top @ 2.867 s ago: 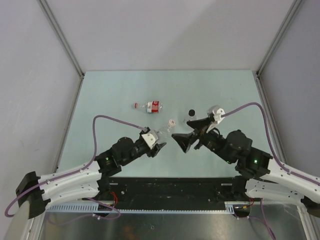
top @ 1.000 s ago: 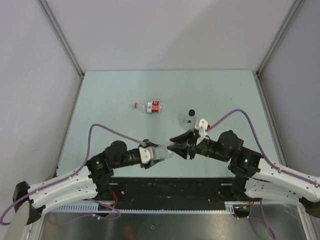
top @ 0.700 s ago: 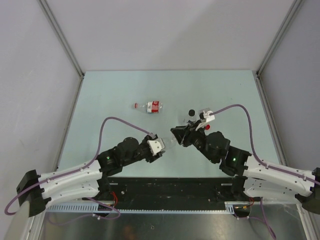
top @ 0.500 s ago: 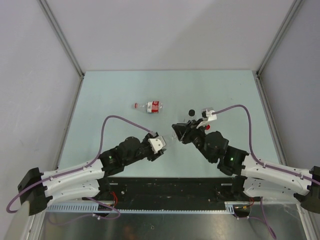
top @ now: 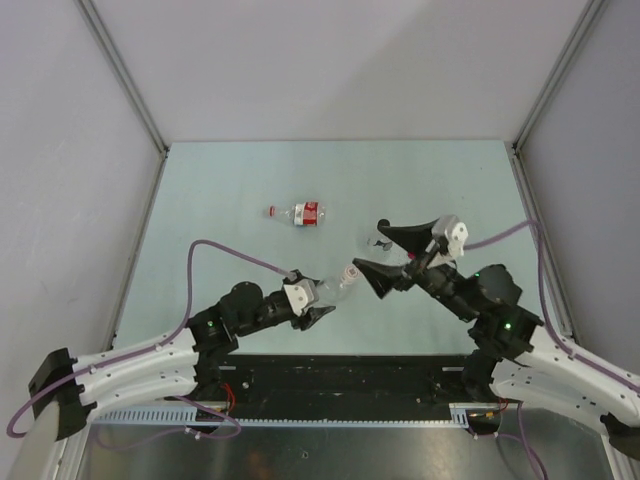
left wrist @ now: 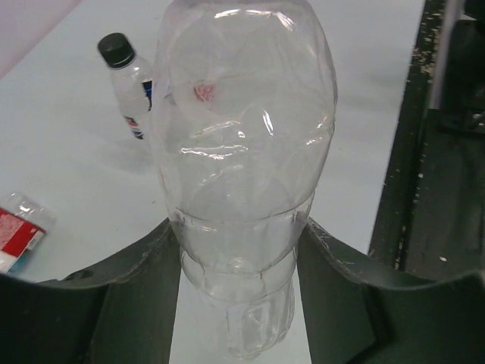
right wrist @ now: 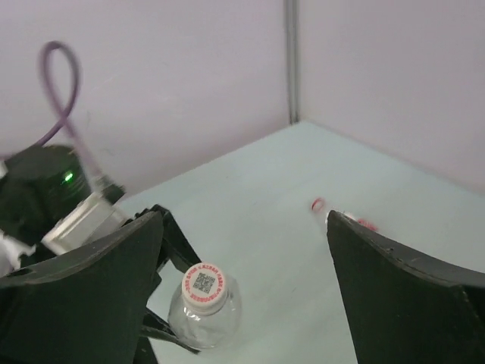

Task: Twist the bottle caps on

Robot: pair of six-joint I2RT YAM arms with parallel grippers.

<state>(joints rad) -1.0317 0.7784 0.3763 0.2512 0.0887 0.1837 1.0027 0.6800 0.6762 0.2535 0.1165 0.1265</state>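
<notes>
Shows white round plastic cap (right wrist: pixel 203 282) seated on clear bottle (left wrist: pixel 242 152) clamped in left pincer (left wrist: pixel 241 235); right pincer (right wrist: pixel 241 227) spread wide, empty. Seems nearly finished, with red-capped labelled bottle (top: pixel 303 212) and black-capped bottle (left wrist: pixel 132 87) on worktop (top: pixel 220 200).

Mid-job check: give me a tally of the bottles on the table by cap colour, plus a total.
red-capped bottle: 1
white-capped bottle: 0
black-capped bottle: 1
Total: 2 bottles
</notes>
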